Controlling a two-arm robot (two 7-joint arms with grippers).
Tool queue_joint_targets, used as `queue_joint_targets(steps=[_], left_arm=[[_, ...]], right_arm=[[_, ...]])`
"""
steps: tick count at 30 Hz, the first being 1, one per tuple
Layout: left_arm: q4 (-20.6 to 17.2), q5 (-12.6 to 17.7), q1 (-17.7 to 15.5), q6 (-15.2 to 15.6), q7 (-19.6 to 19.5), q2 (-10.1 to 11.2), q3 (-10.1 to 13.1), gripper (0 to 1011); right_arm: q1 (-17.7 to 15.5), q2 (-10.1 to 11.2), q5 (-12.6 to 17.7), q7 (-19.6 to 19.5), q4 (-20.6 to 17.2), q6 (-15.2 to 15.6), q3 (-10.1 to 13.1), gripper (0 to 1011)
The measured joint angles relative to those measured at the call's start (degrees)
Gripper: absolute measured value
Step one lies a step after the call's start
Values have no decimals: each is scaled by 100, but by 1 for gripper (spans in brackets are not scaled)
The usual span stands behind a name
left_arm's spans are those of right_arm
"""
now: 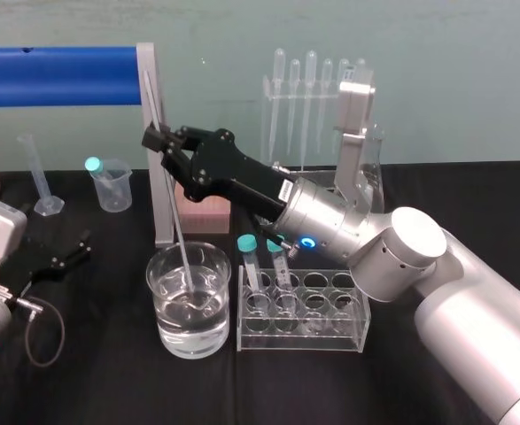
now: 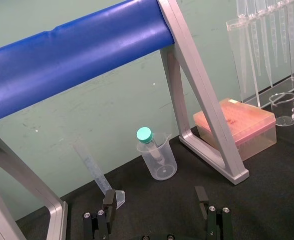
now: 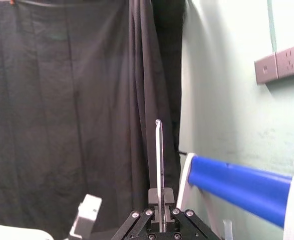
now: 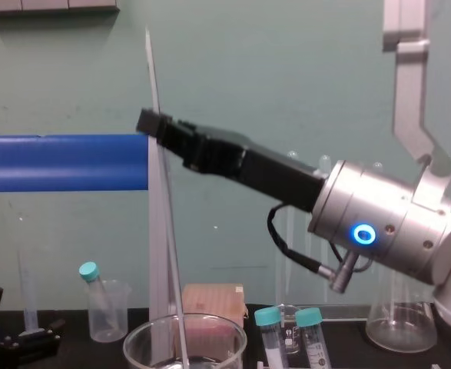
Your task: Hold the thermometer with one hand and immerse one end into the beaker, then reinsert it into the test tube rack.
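Note:
My right gripper (image 1: 159,142) is shut on the thermometer (image 1: 178,232), a long thin whitish glass rod held nearly upright, gripped in its upper part. The rod's lower end dips into the water in the beaker (image 1: 220,305), a wide clear glass one at front centre. From the chest the thermometer (image 4: 166,231) runs down from the right gripper (image 4: 150,123) past the beaker rim (image 4: 137,336). In the right wrist view the thermometer (image 3: 159,165) rises from between the fingers (image 3: 167,197). The clear test tube rack (image 1: 348,332) stands right of the beaker. My left gripper (image 1: 69,251) rests open at far left, its fingers (image 2: 109,204) wide apart.
Two teal-capped tubes (image 1: 251,261) stand in the rack's left end. A blue bar on a grey frame (image 1: 158,159) stands just behind the beaker. Farther back are a small plastic beaker (image 1: 111,186), a graduated cylinder (image 1: 40,181), a pink box (image 1: 208,212) and a pipette stand (image 1: 308,106).

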Motion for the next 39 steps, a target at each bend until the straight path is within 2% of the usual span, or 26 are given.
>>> queue_joint_targets(steps=[7, 16, 23, 27, 30, 32, 39], left_arm=[[0, 0, 0, 0, 0, 0, 0, 1008], [0, 0, 0, 0, 0, 0, 0, 1008], [0, 0, 0, 0, 0, 0, 0, 1008], [0, 0, 0, 0, 0, 0, 0, 1008], [0, 0, 0, 0, 0, 0, 0, 1008], [0, 0, 0, 0, 0, 0, 0, 1008], [0, 0, 0, 0, 0, 0, 0, 1008]], right_arm=[[-83, 90, 96, 1, -420, -140, 137, 57], [-304, 348, 425, -129, -1176, -263, 516, 56], [-710, 886, 289, -699, -1895, -361, 994, 57], [-1129, 1253, 204, -1038, -2266, -370, 1385, 56], [-1422, 1444, 163, -1211, -2446, -359, 1616, 57], [-1602, 1533, 151, -1298, -2515, -331, 1750, 57], [-1910, 1625, 156, -1343, -2512, -245, 1951, 56]])
